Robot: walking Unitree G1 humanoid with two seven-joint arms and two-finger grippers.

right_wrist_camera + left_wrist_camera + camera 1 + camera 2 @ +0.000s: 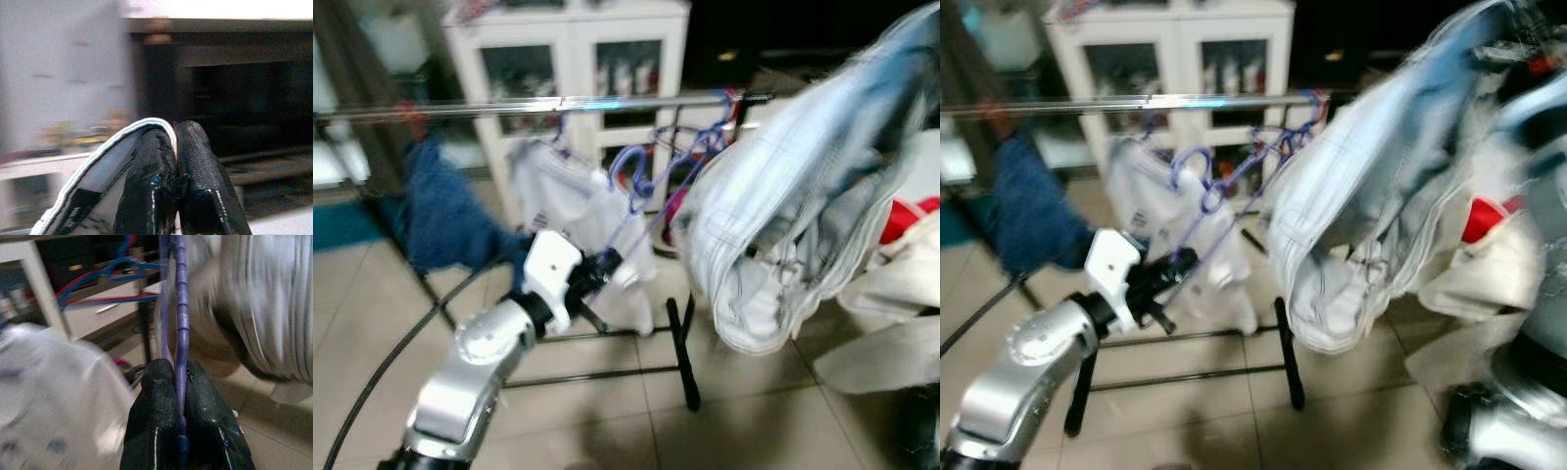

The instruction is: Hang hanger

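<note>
Left gripper [180, 382] is pinching purple hanger [641, 186] below the clothes rail [509, 106]; right gripper [175, 142] is clamping pale denim garment [793, 196] beside the rail

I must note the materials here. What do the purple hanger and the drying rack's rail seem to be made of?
The purple hanger, pinched by the left gripper, looks like glossy plastic, ribbed along its thin arm. The rail looks like polished metal, since it shines silver; blur leaves this uncertain.

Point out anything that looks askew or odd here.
The purple hanger is tilted, pinched in the left gripper below the rail, its hook unhung. The right gripper pinches a fold of the pale jeans.
</note>
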